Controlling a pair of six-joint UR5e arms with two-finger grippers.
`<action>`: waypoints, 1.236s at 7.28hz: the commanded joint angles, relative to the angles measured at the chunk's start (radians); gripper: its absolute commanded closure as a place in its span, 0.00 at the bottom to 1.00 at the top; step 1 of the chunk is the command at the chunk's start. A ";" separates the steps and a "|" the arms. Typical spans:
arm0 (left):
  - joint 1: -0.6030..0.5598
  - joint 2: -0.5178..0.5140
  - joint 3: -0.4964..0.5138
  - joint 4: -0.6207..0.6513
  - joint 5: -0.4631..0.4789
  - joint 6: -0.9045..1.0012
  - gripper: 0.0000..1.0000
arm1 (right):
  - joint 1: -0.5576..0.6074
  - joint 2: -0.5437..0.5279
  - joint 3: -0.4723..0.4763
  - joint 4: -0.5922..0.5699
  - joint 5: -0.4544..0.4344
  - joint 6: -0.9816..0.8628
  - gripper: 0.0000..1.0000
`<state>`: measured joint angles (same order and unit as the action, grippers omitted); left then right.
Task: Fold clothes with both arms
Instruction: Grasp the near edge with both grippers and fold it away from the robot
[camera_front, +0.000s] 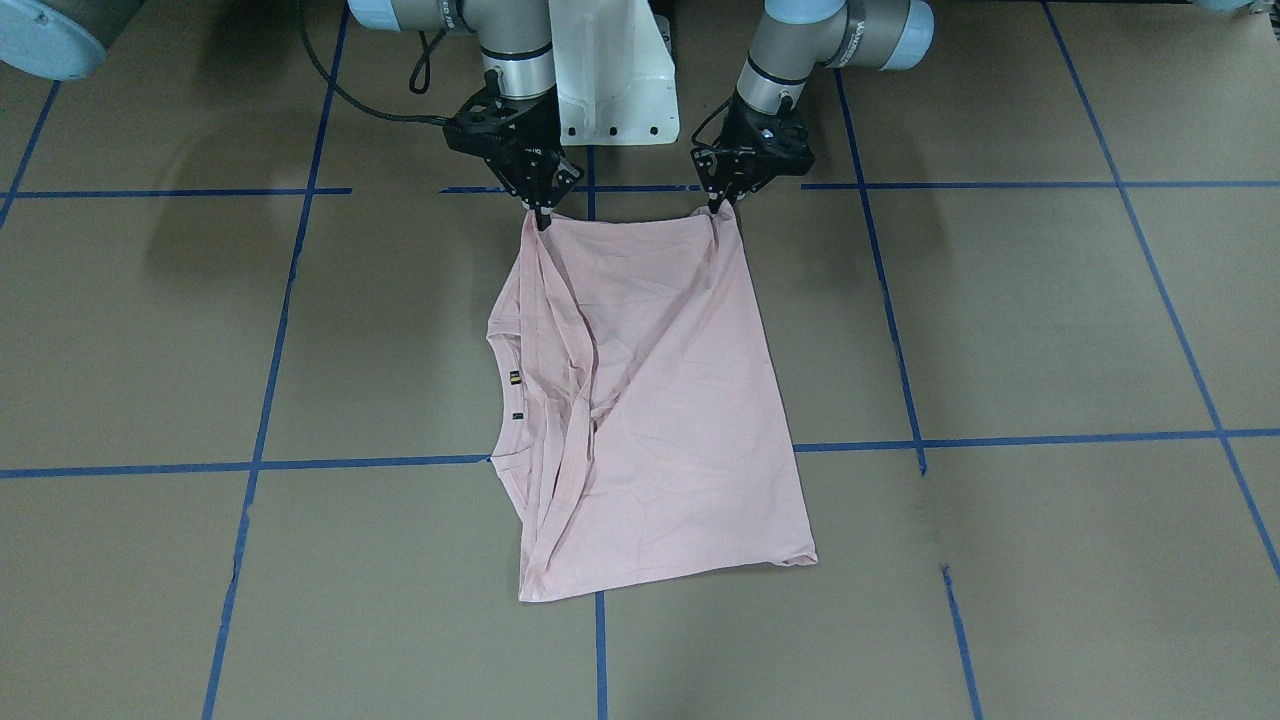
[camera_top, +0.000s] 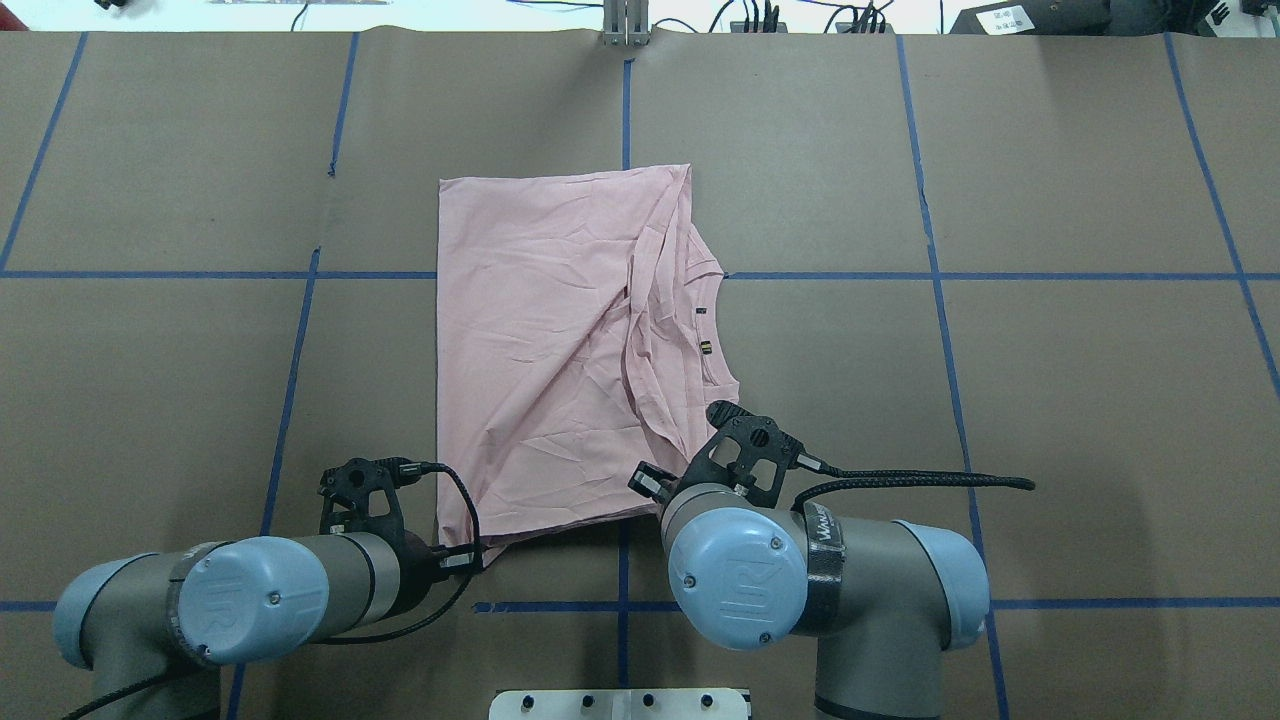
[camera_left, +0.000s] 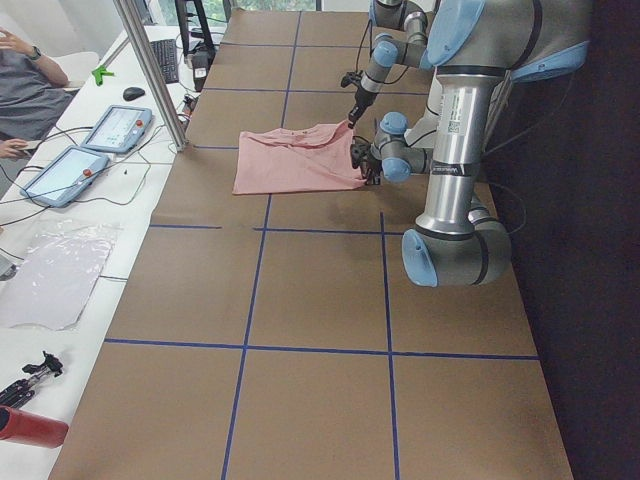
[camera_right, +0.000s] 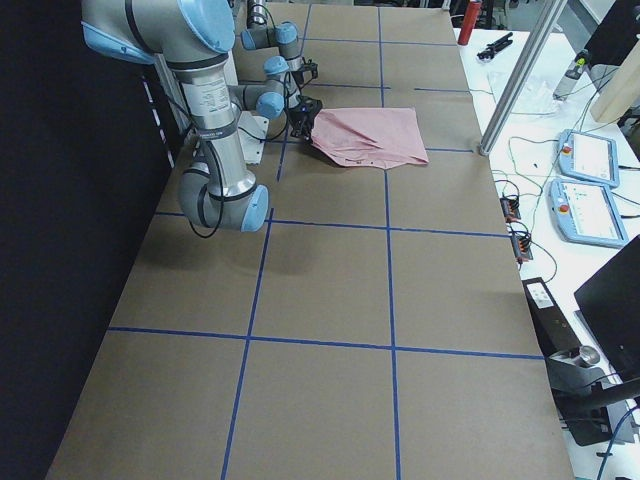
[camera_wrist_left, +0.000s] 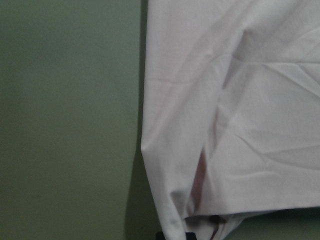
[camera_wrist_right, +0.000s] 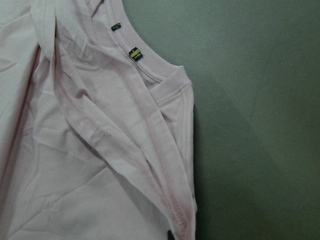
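Observation:
The pale pink T-shirt (camera_front: 660, 400) lies folded lengthwise on the brown table, neckline and small tags (camera_front: 514, 378) toward my right side. Its print is hidden. My left gripper (camera_front: 720, 207) is part open around the shirt's near corner by the hem side. My right gripper (camera_front: 543, 218) is shut on the near corner by the folded sleeve. In the overhead view the shirt (camera_top: 540, 340) reaches from my grippers to the far middle; the left gripper (camera_top: 472, 560) is around its corner, not yet closed, and the right fingertips are hidden under the wrist. The wrist views show pink fabric (camera_wrist_left: 240, 125) and the collar (camera_wrist_right: 150, 75).
The white pedestal (camera_front: 610, 70) stands between the arm bases. Blue tape lines (camera_front: 270, 330) cross the brown table. An aluminium post (camera_left: 150, 70), two tablets (camera_left: 115, 128) and a seated operator (camera_left: 25, 80) are along the far side, past the table's edge.

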<state>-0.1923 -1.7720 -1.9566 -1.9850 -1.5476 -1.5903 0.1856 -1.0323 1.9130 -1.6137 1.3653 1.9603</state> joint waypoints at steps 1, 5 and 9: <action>-0.009 0.003 -0.002 0.002 0.000 0.004 0.69 | 0.000 0.000 0.000 0.000 0.000 -0.001 1.00; -0.015 0.003 -0.002 0.002 0.000 0.004 1.00 | 0.003 -0.002 0.000 0.000 0.000 -0.004 1.00; -0.052 -0.012 -0.213 0.180 -0.032 0.095 1.00 | 0.009 -0.061 0.244 -0.152 0.014 -0.015 1.00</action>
<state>-0.2376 -1.7750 -2.0677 -1.8979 -1.5609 -1.5172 0.1955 -1.0788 2.0416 -1.6661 1.3767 1.9463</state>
